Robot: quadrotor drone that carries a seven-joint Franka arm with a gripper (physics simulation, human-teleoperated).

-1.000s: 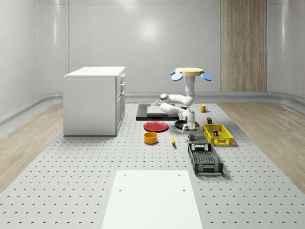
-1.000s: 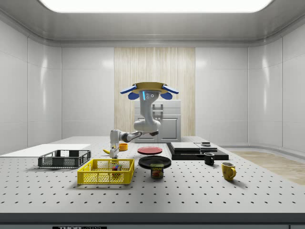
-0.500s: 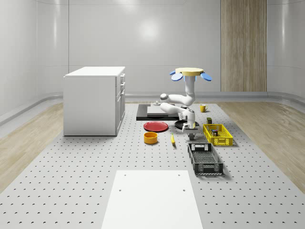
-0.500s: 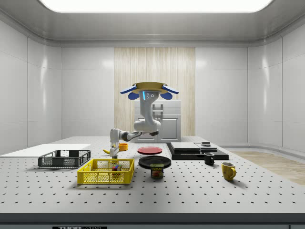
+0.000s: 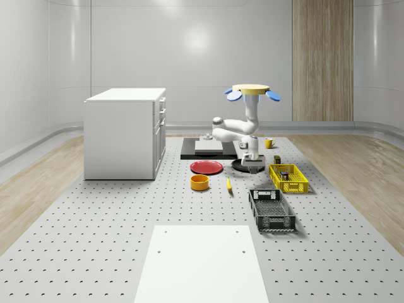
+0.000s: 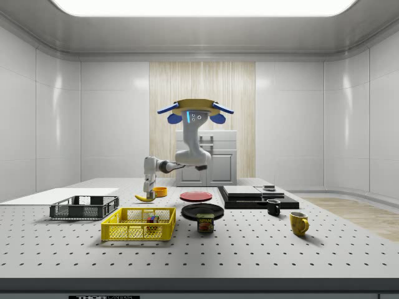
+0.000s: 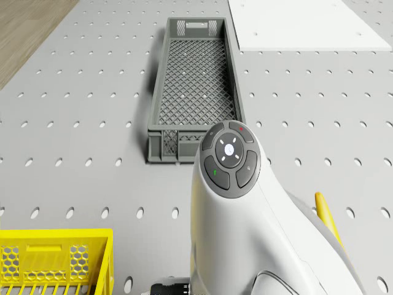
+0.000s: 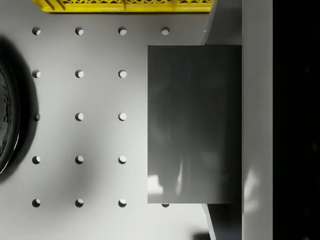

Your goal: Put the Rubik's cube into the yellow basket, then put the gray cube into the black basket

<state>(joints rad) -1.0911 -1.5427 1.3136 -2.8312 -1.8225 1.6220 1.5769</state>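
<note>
The drone (image 5: 252, 92) hovers above the table's far middle, with its arm folded down in front of it. My gripper (image 5: 253, 164) hangs off the table between the black pan and the yellow basket (image 5: 288, 178), shut on the gray cube (image 8: 194, 124). The wrist view has the cube against one finger (image 8: 257, 120), above the perforated table. The Rubik's cube (image 5: 287, 175) lies inside the yellow basket (image 6: 138, 224). In front of the gripper, the black basket (image 5: 271, 209) stands on the table, and it holds nothing in the drone view (image 7: 193, 92).
A black pan (image 5: 243, 165), a red plate (image 5: 207, 167), an orange bowl (image 5: 199, 182) and a banana (image 5: 228, 184) lie near the gripper. A white cabinet (image 5: 125, 132) stands at the whole-scene view's left. A white sheet (image 5: 208, 262) lies at the front.
The gray cube has left the table and now hangs in my gripper. The arm has drawn up and the drone has risen a little.
</note>
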